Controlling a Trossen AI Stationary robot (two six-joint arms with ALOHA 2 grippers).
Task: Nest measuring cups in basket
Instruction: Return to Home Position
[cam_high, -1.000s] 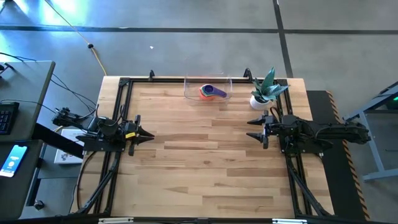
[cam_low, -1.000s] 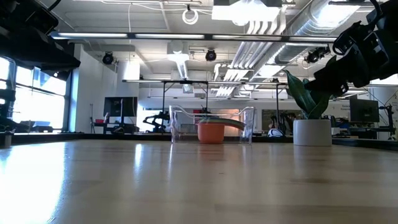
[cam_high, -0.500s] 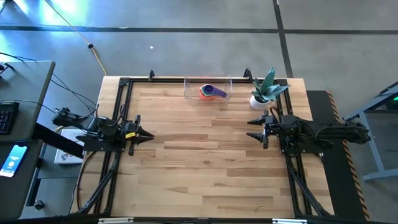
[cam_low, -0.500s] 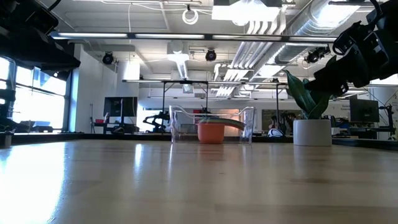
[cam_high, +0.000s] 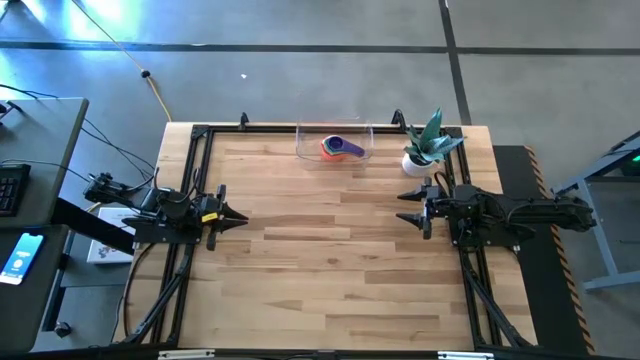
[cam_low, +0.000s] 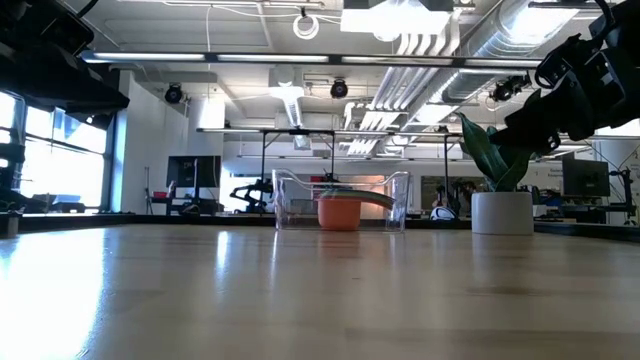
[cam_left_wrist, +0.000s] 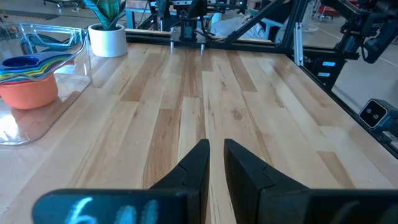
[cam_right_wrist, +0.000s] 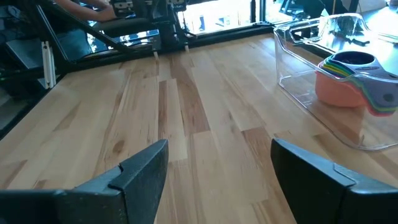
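The measuring cups (cam_high: 340, 147) sit stacked one inside another in the clear basket (cam_high: 308, 148), which stands at the table's far edge. The orange cup is outermost; the purple and blue bowls show on top (cam_right_wrist: 349, 70) (cam_left_wrist: 28, 78). In the low view the stack (cam_low: 340, 210) stands on the basket's floor (cam_low: 290, 200). My left gripper (cam_high: 243, 216) (cam_left_wrist: 216, 155) is shut and hovers over the table's left side. My right gripper (cam_high: 403, 207) (cam_right_wrist: 217, 168) is open over the right side. Both are far from the basket.
A white pot with a green plant (cam_high: 420, 155) (cam_low: 502, 212) stands at the far right, just right of the basket and beyond my right gripper. A black frame (cam_high: 200, 135) runs along the table's edges. Bare wood (cam_high: 330, 250) spreads between the two arms.
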